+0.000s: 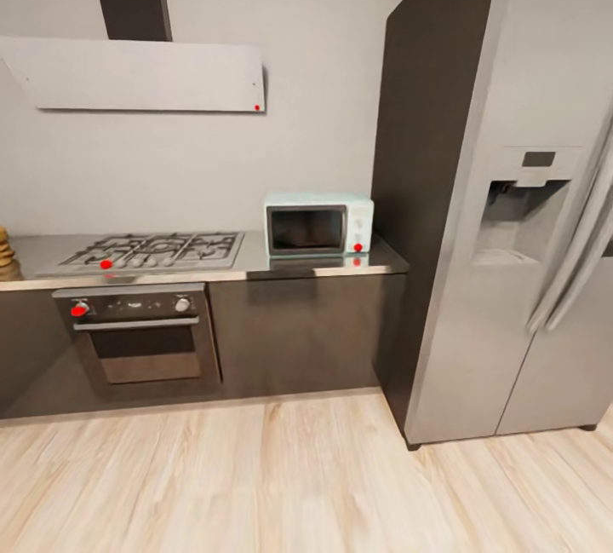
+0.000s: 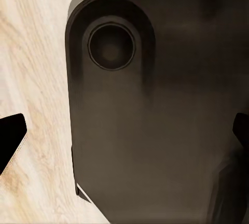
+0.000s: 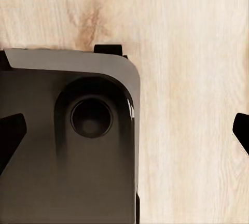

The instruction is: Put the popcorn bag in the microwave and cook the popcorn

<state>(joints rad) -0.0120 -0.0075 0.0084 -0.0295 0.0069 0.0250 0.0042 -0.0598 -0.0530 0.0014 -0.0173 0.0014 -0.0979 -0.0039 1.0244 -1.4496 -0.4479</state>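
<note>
The pale mint-blue microwave [image 1: 318, 224] stands at the right end of the grey countertop [image 1: 387, 263], its dark glass door closed. A tan-brown ridged thing [image 1: 6, 255] is cut off at the countertop's far left edge; I cannot tell whether it is the popcorn bag. No popcorn is in sight. My left gripper [image 2: 124, 136] hangs open over my own dark base [image 2: 155, 130], holding nothing. My right gripper [image 3: 124, 133] is open too, with nothing in it, over the base [image 3: 62, 156] and the wood floor [image 3: 192, 105].
A gas hob [image 1: 153, 250] lies left of the microwave, with a steel oven [image 1: 140, 331] below it and a hood [image 1: 140, 74] above. A tall dark panel [image 1: 417, 195] and a grey fridge [image 1: 528, 221] stand to the right. Light plank floor [image 1: 281, 476] stretches in front.
</note>
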